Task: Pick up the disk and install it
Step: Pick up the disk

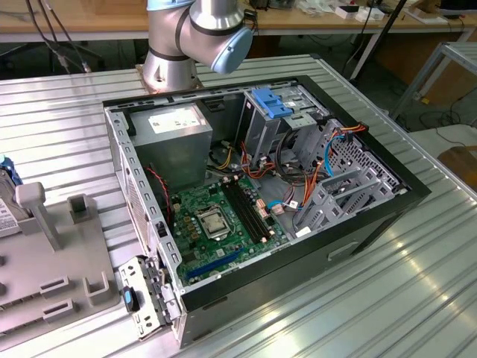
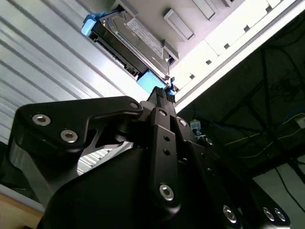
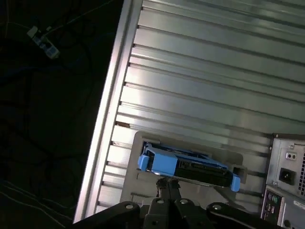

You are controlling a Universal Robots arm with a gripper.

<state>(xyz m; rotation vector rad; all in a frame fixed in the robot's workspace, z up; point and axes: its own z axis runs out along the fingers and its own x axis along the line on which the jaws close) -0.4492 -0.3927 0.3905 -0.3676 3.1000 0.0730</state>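
Observation:
The disk (image 3: pixel 190 167) stands on edge in a grey holder (image 3: pixel 138 143) on the ribbed metal table, its dark and silver body framed by bright blue rails. In the second wrist view the disk (image 2: pixel 128 40) shows its labelled face and a blue rail at each end. In the exterior view the disk (image 1: pixel 6 201) sits at the far left edge, beside the grey holder (image 1: pixel 45 261). My black gripper (image 3: pixel 167 183) hovers close over the disk, apart from it, shut with nothing between its fingers. In the second wrist view the gripper (image 2: pixel 161 98) lies near one blue rail end.
The open computer case (image 1: pixel 358 224) lies on the table, with a motherboard (image 1: pixel 223 220), a metal drive cage with blue tabs (image 1: pixel 272 112) and a grey power-supply box (image 1: pixel 175 138). The case's rear panel (image 3: pixel 288 171) is beside the holder. The table edge (image 3: pixel 109 119) drops to dark floor.

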